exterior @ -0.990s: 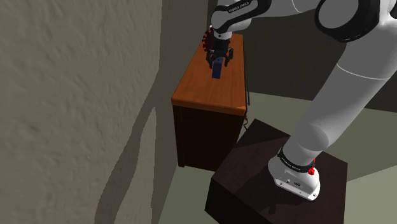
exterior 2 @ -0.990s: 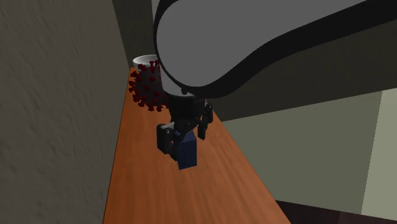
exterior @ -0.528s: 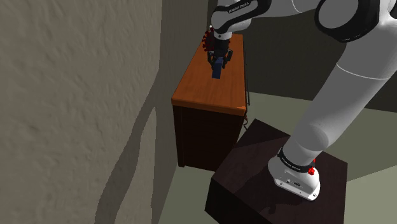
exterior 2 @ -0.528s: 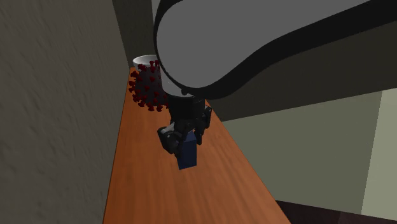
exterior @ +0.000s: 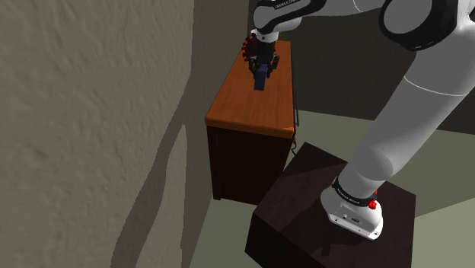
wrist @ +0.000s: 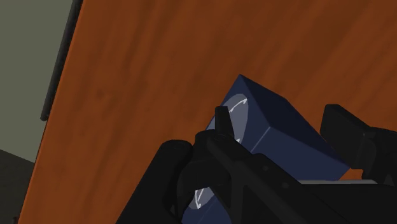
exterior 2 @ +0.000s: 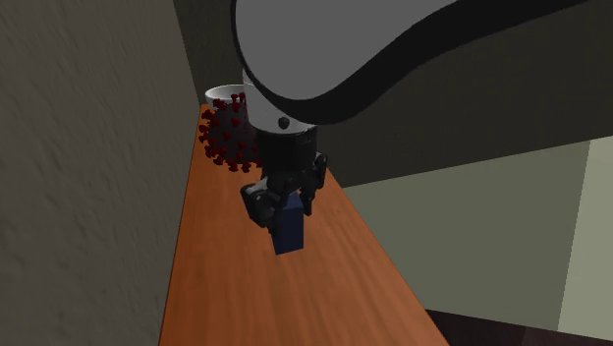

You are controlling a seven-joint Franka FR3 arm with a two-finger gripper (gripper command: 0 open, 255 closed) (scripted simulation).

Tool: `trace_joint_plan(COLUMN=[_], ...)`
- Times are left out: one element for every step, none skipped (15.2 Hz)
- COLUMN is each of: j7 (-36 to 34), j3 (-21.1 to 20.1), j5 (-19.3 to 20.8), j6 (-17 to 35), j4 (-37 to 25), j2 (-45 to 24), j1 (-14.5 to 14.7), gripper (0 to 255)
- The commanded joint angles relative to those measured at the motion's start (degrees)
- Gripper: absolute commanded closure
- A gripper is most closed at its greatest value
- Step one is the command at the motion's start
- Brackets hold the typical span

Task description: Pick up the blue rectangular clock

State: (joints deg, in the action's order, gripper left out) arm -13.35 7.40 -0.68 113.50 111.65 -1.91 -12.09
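The blue rectangular clock (exterior 2: 290, 233) is clasped between the black fingers of my gripper (exterior 2: 285, 203), which is shut on its upper part. It stands over the far half of the orange-brown wooden cabinet top (exterior 2: 246, 295). In the shoulder view the clock (exterior: 261, 79) hangs under the gripper (exterior: 262, 70) near the cabinet's back end. In the wrist view the clock (wrist: 286, 137), with a white dial on one face, sits tilted between the fingers (wrist: 222, 121). Whether its base still touches the wood I cannot tell.
A dark red spiky ball (exterior 2: 226, 136) in front of a white pot (exterior 2: 222, 94) stands just behind the gripper at the cabinet's far end. The dark cabinet (exterior: 243, 160) sits against a wall (exterior: 91, 114), with my dark stand (exterior: 304, 217) beside it.
The fingers have closed from wide apart onto the clock. The hand and clock have since moved up slightly.
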Motion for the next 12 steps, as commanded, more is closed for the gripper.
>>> trace_joint_plan(j7=[-0.05,-0.07,-0.09,-0.11,-0.13,-0.14,-0.16,-0.17,-0.18,-0.19,-0.19,-0.19], j3=[0.0,-0.01,-0.01,-0.01,-0.01,-0.01,-0.01,-0.01,-0.02,-0.02,-0.02,-0.02], j5=[0.06,0.09,0.11,0.13,0.15,0.17,0.18,0.2,0.21,0.22,0.22,0.22], j6=[-1.53,-2.27,-3.02,-3.76,-4.51,-5.27,-6.02,-6.77,-7.53,-8.29,-8.4,-8.4], j4=[-1.14,-1.73,-2.33,-2.95,-3.58,-4.23,-4.89,-5.56,-6.25,-6.95,-7.04,-7.05], j2=[0.38,0.54,0.68,0.81,0.93,1.04,1.14,1.22,1.29,1.35,1.37,1.36], j1=[0.01,0.01,0.02,0.02,0.02,0.02,0.02,0.03,0.03,0.03,0.03,0.03], gripper=[255,255,255,255,255,255,255,255,255,255,255,255])
